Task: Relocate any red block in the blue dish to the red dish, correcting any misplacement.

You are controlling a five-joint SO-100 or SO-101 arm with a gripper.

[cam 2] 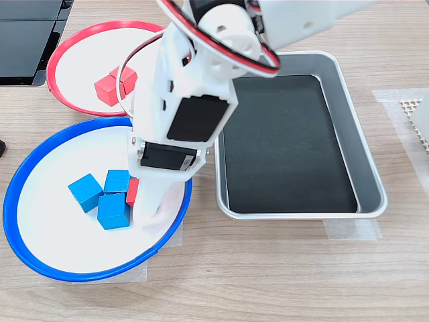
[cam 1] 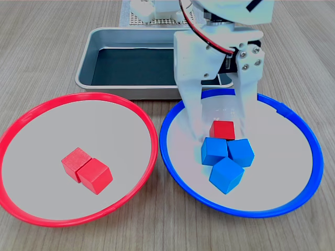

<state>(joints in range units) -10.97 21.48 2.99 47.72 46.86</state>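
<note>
One red block lies in the blue dish, touching the back of a cluster of three blue cubes. My white gripper reaches down into this dish, open, with one finger on each side of the red block and small gaps showing. In the second exterior view the arm covers most of that block; only a red sliver shows beside the blue cubes. The red dish holds two red cubes side by side, also seen in the second exterior view.
A rectangular metal tray with a dark bottom stands behind the two dishes, to the right of the blue dish in the second exterior view. The two dishes nearly touch. The arm's base sits behind the tray.
</note>
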